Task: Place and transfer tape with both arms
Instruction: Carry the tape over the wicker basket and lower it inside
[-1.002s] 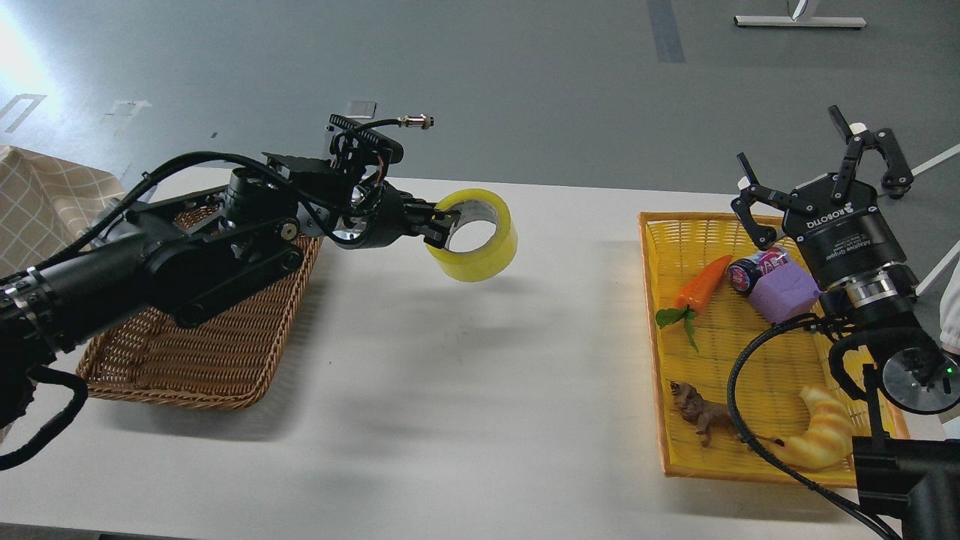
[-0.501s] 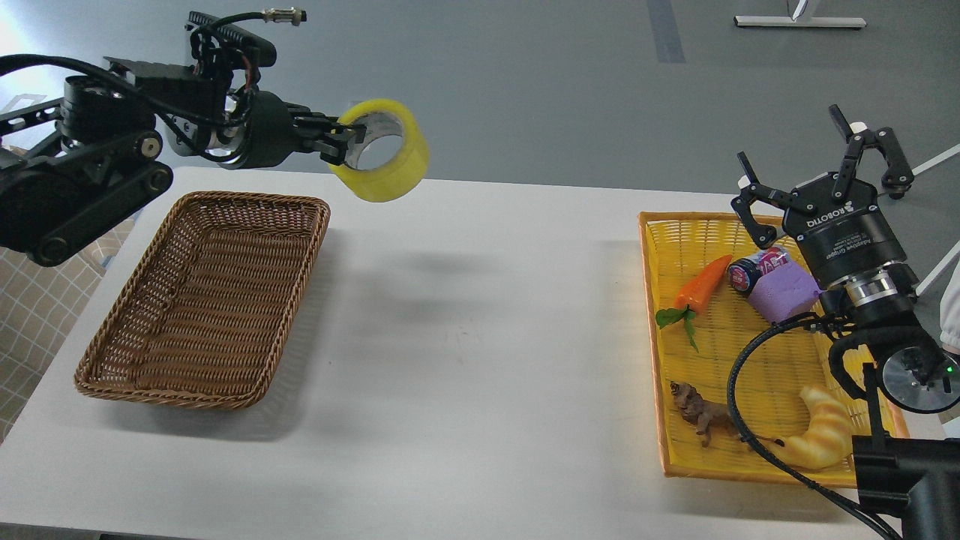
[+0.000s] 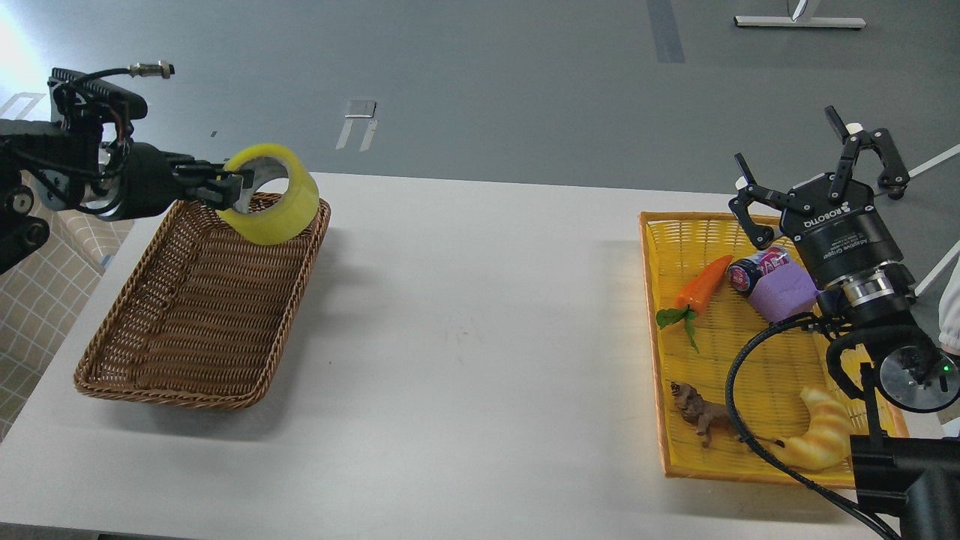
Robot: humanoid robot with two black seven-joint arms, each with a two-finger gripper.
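Note:
The tape (image 3: 279, 204) is a wide yellow roll with a grey-white core. My left gripper (image 3: 229, 189) is shut on its rim and holds it in the air over the far right corner of the brown wicker basket (image 3: 150, 360). My right gripper (image 3: 821, 169) is open and empty, fingers spread, raised above the far end of the yellow tray (image 3: 712, 450) on the right.
In the yellow tray lie a toy carrot (image 3: 701, 285), a small can (image 3: 754, 271), a purple block (image 3: 784, 292), a brown animal figure (image 3: 701, 416) and a croissant-shaped toy (image 3: 821, 435). The wicker basket holds nothing else. A checked cloth (image 3: 30, 300) is at the left.
My left arm has swung left and drawn back with the tape, first rising, then lowering it from the table's middle to above the wicker basket's far corner. The right arm has barely moved.

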